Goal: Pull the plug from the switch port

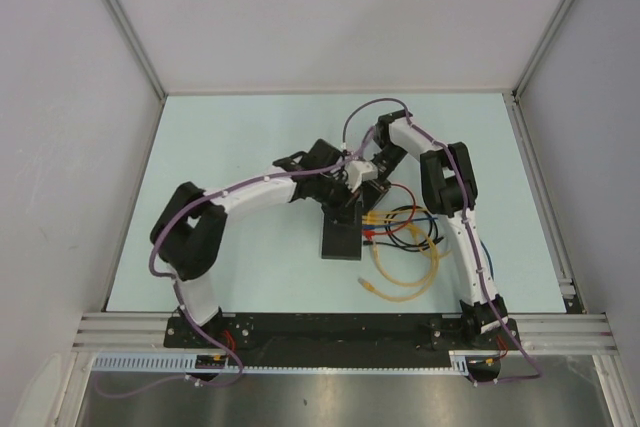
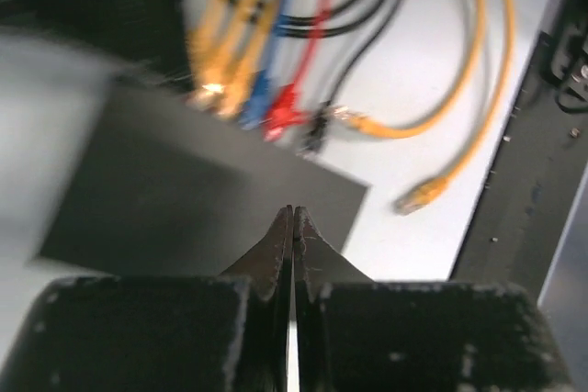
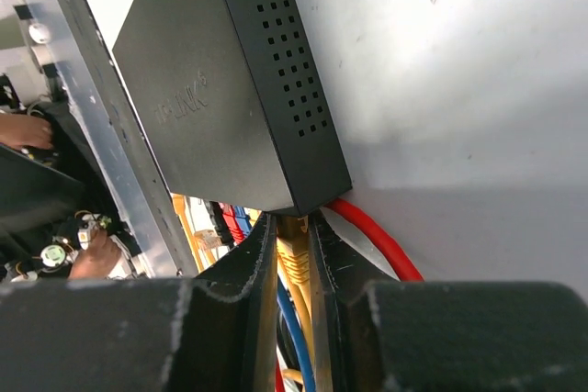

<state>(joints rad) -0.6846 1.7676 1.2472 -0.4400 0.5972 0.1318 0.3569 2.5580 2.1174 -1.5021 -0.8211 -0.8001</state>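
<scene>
The switch (image 1: 341, 239) is a flat black box lying mid-table, with yellow, blue, red and black plugs in the sockets on its right edge. My right gripper (image 3: 294, 243) is shut on the yellow plug (image 3: 294, 254) at the corner of the switch (image 3: 220, 107), hard against the socket edge. My left gripper (image 2: 293, 216) is shut and empty, its tips over the flat top of the switch (image 2: 184, 199); I cannot tell whether they touch it. In the top view both grippers, left (image 1: 343, 207) and right (image 1: 366, 207), meet at the switch's far end.
Loose cable loops (image 1: 405, 247) in yellow, red, blue and black lie right of the switch. A free yellow plug (image 2: 418, 195) lies on the table. A red cable (image 3: 377, 236) and a blue cable (image 3: 289, 328) run beside my right fingers. Aluminium rails border the table.
</scene>
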